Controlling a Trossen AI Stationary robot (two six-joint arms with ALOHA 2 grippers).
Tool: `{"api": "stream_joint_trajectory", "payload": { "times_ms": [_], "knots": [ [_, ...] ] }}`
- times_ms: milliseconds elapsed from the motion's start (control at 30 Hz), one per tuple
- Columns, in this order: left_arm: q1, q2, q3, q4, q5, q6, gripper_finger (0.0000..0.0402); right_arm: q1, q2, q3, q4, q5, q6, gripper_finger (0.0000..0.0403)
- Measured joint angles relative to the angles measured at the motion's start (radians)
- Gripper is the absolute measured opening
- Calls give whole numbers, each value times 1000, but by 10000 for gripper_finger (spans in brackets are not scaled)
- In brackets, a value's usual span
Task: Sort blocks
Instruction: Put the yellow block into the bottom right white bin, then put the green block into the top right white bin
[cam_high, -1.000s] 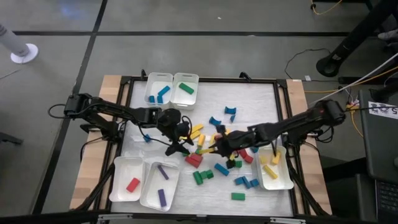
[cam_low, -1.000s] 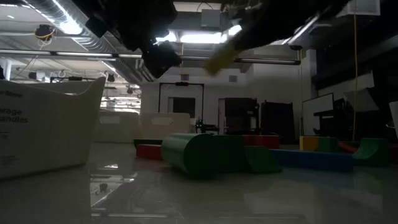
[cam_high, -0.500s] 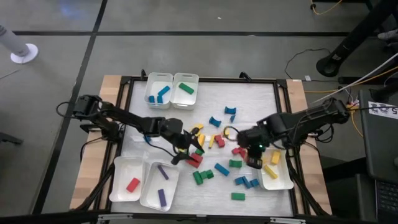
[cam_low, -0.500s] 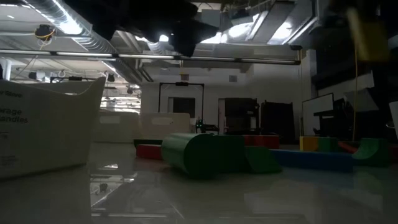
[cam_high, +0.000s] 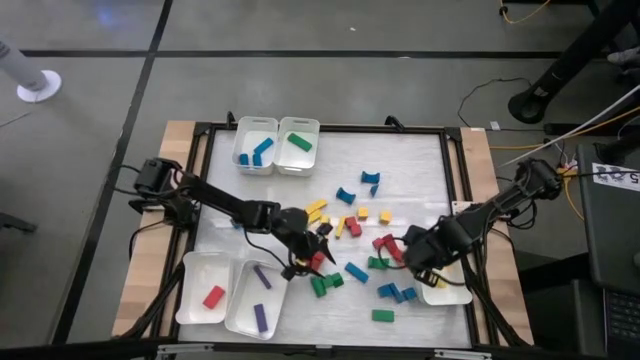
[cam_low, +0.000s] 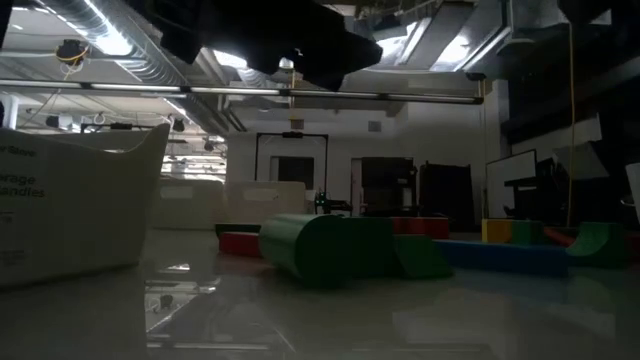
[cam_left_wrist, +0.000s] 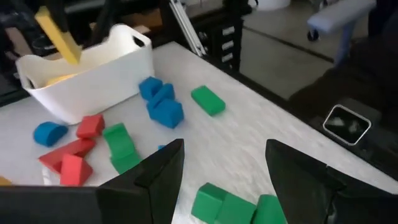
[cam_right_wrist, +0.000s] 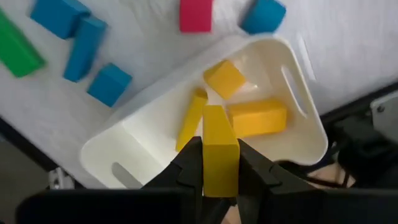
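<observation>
Right end effector (cam_right_wrist: 219, 177) moved over tray (cam_right_wrist: 298, 93), clamped on yellow block (cam_right_wrist: 219, 152); left end effector (cam_left_wrist: 224, 171) open.

Around the heap of blocks (cam_high: 350, 245) in the middle of the table (cam_high: 410, 165), the widest bare stretch lies on the far side, between the heap and the table's far edge. The two far trays (cam_high: 277, 145) block the far-left corner, and two near-left trays (cam_high: 232, 295) sit just beside the heap. The right tray (cam_high: 447, 285) closes the right side. The left gripper (cam_high: 308, 262) hangs over the heap's near-left edge; the right gripper (cam_high: 428, 262), clamped on a yellow bar (cam_right_wrist: 219, 149), stands over the right tray.
</observation>
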Motion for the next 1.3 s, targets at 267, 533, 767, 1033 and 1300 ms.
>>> {"api": "stream_joint_trajectory", "payload": {
  "times_ms": [267, 533, 767, 1033, 1300],
  "knots": [
    [-57, 22, 136, -370, -94, 112, 213, 46, 2, -80, 24, 0, 178, 117],
    [-114, 37, 147, -402, -182, 131, 213, 45, 2, -92, 32, 10, 186, 189],
    [-143, 142, 188, -448, -212, 133, 213, 45, 2, -92, 66, 10, 186, 210],
    [-147, 186, 255, -541, -215, 128, 213, 45, 2, -92, 131, 10, 186, 211],
    [-138, 194, 257, -614, -216, 90, 213, 45, 2, -92, 175, 11, 185, 211]
  ]
}}
